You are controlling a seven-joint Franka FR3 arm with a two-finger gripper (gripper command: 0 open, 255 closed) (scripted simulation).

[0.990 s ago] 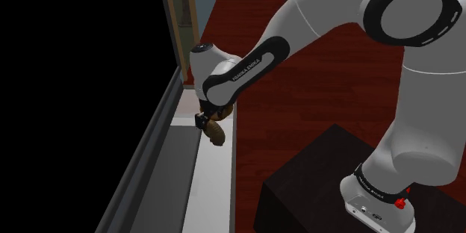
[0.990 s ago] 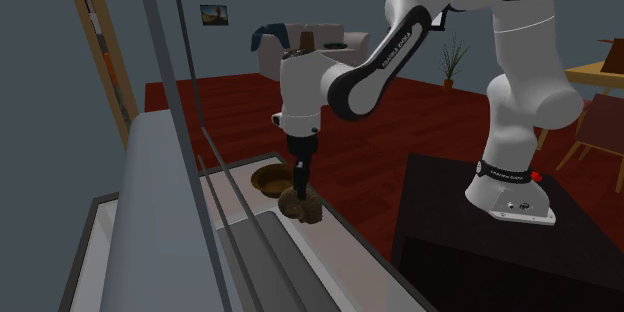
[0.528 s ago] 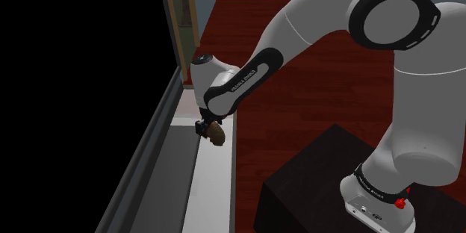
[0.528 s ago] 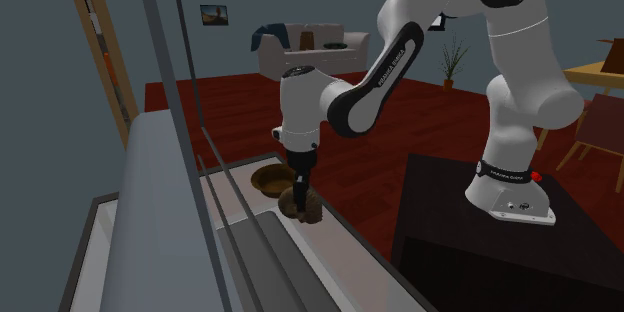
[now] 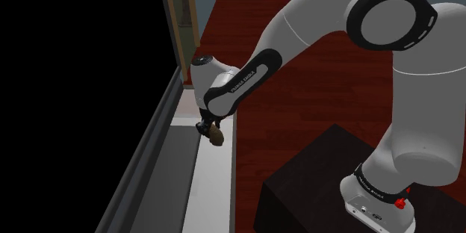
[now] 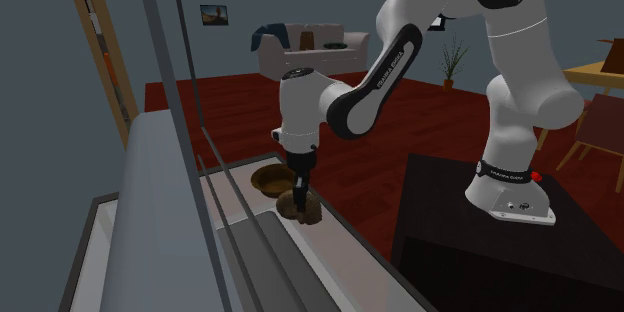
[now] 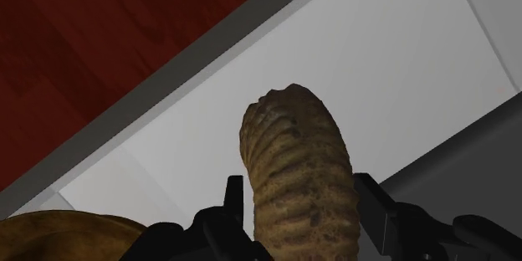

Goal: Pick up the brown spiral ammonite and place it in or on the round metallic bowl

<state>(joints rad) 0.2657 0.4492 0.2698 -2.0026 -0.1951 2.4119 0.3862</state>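
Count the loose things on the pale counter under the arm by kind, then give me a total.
brown ammonite: 1
brown bowl: 1
Total: 2

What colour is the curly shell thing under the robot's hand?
The ribbed spiral ammonite is mottled brown and tan; the wrist view shows it best.

A dark red floor (image 6: 400, 110) runs back to a pale sofa (image 6: 305, 52) against a blue-grey wall (image 6: 350, 0) bearing a small framed picture (image 6: 213, 14). A black area (image 5: 75, 82) lies at the shoulder view's left, beyond the white counter (image 5: 213, 194).
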